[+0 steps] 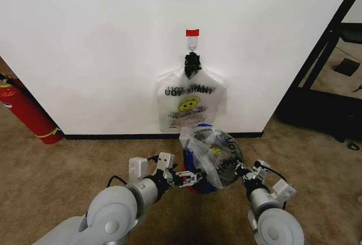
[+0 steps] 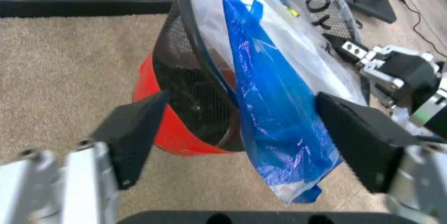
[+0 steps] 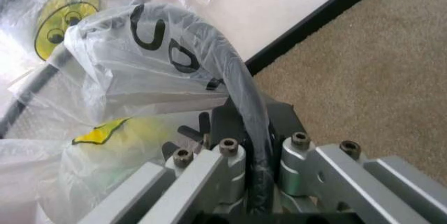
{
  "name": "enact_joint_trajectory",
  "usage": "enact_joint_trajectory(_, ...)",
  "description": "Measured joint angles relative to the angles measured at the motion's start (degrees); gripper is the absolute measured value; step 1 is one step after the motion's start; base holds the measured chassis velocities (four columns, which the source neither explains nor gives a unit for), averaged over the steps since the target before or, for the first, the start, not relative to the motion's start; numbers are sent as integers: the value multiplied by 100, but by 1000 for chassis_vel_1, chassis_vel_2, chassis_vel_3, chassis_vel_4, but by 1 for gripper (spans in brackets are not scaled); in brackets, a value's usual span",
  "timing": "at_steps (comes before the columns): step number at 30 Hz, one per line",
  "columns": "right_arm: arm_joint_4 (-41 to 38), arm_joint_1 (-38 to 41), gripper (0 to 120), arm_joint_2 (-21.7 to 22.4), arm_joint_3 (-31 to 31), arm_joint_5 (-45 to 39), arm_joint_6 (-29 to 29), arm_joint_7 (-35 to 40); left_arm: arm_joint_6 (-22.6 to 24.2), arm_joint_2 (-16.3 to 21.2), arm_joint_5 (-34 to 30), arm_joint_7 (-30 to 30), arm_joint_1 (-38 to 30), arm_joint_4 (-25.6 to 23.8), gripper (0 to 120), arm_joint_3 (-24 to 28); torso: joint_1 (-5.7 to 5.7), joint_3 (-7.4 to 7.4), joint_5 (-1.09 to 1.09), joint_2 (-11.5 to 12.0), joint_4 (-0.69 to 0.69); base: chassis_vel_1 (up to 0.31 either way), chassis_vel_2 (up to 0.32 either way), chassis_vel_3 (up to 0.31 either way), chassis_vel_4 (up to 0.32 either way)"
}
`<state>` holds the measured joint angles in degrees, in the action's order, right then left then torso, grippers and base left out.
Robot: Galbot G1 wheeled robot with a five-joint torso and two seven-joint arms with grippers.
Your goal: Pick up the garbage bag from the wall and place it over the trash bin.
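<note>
The trash bin (image 1: 191,187), black mesh with a red base (image 2: 188,90), stands on the carpet at the foot of the wall (image 1: 102,47). The garbage bag (image 1: 210,153), see-through with blue patches, is draped over its top. A blue part of it (image 2: 272,109) hangs down the bin's side. My left gripper (image 1: 188,176) is at the bin's left side, open. Its fingers (image 2: 136,137) stand wide apart on either side of the hanging blue part (image 2: 248,145). My right gripper (image 1: 243,171) is at the bin's right side, shut (image 3: 244,130) on the plastic-covered rim (image 3: 241,85).
A second bag (image 1: 191,100) with a yellow smiley hangs from the hook (image 1: 192,44) under the red tape, just above the bin. A red fire extinguisher (image 1: 28,112) leans at the left. A black frame (image 1: 322,58) stands at the right. Brown carpet surrounds the bin.
</note>
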<state>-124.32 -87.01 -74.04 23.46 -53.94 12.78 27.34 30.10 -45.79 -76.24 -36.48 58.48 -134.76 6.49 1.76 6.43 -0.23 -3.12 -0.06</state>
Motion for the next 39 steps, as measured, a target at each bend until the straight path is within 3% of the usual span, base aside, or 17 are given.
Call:
enact_joint_trajectory(13, -4, 19, 1, 16, -23, -4, 1, 13, -23, -19, 60, 100, 77, 19, 31, 41, 0, 0, 0, 0, 0, 0, 0, 0, 0)
enact_joint_trajectory(16, 4, 16, 1, 19, -20, -4, 1, 13, -23, -2, 65, 106, 106, 19, 27, 26, 0, 0, 0, 0, 0, 0, 0, 0, 0)
enact_joint_trajectory(21, 13, 30, 1, 3, -12, -40, -5, 13, -27, 34, 114, 113, 258, 4, 1, 36, 0, 0, 0, 0, 1, 0, 0, 0, 0)
enact_joint_trajectory(30, -10, 54, 1, -28, 2, -194, -9, 69, -30, 57, 175, 112, 539, -29, 0, -156, 0, 0, 0, 0, 0, 0, 0, 0, 0)
enact_joint_trajectory(39, -62, 65, 1, -9, 62, -488, 4, 132, -105, -46, 769, 311, 1411, 137, 0, -389, 0, 0, 0, 0, 1, 0, 0, 0, 0)
